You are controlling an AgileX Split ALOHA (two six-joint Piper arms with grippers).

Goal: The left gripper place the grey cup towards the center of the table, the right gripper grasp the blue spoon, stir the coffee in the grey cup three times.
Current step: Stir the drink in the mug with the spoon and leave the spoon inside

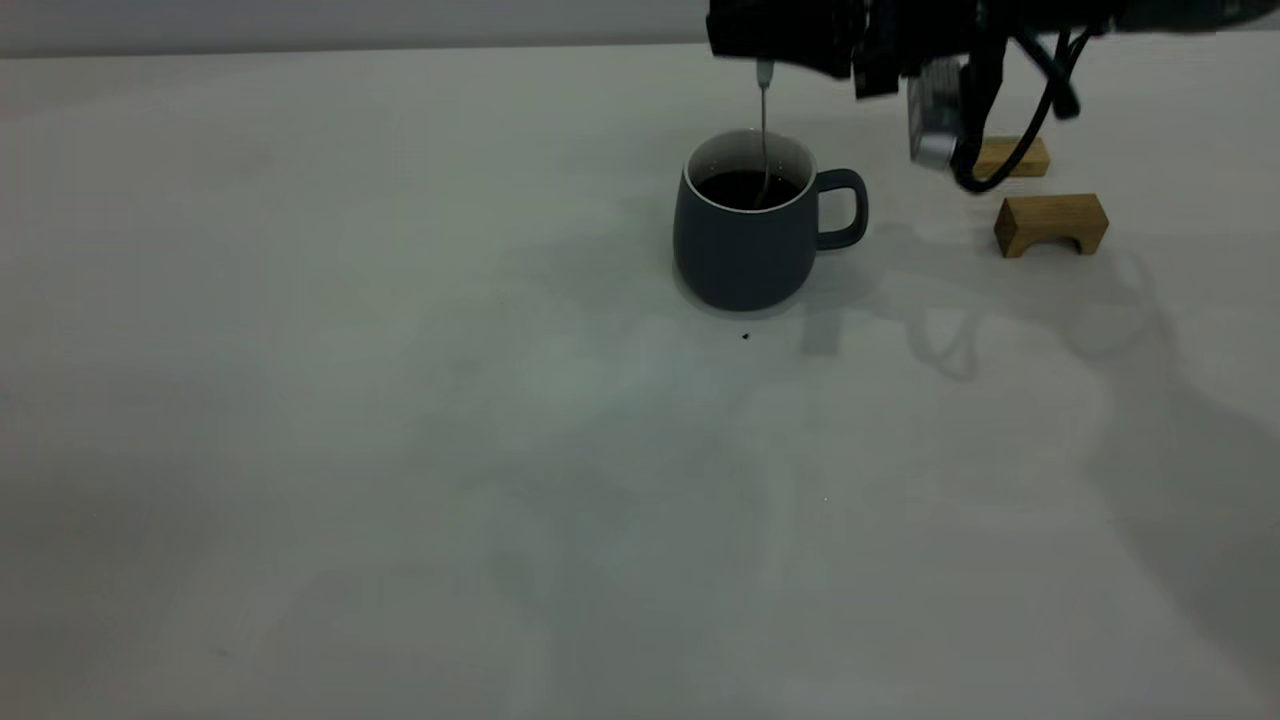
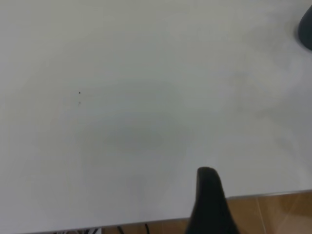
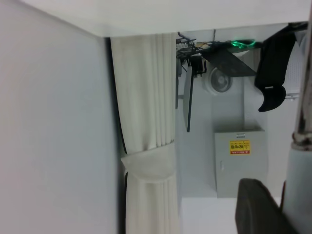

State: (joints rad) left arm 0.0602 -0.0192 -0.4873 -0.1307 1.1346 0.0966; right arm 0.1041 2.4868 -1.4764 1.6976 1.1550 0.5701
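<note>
My right gripper [image 1: 765,62] is hanging above the cup [image 1: 745,235] on the table [image 1: 400,450], clenched on the spoon [image 1: 764,130], which is standing upright with its bowl dipping into the coffee [image 1: 745,188]. Two wooden blocks [image 1: 1050,223] are lying beside it.

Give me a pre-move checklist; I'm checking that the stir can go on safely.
1. Spoon bowl is in the coffee: ok.
2. Right gripper is shut on the spoon above the cup: ok.
3. Cup stands upright on the table: ok.
4. Wooden blocks lie apart from the cup, beyond its handle: ok.
5. Left gripper is away from the cup, near the table edge: ok.
6. Stirs done so far: cannot tell.
</note>
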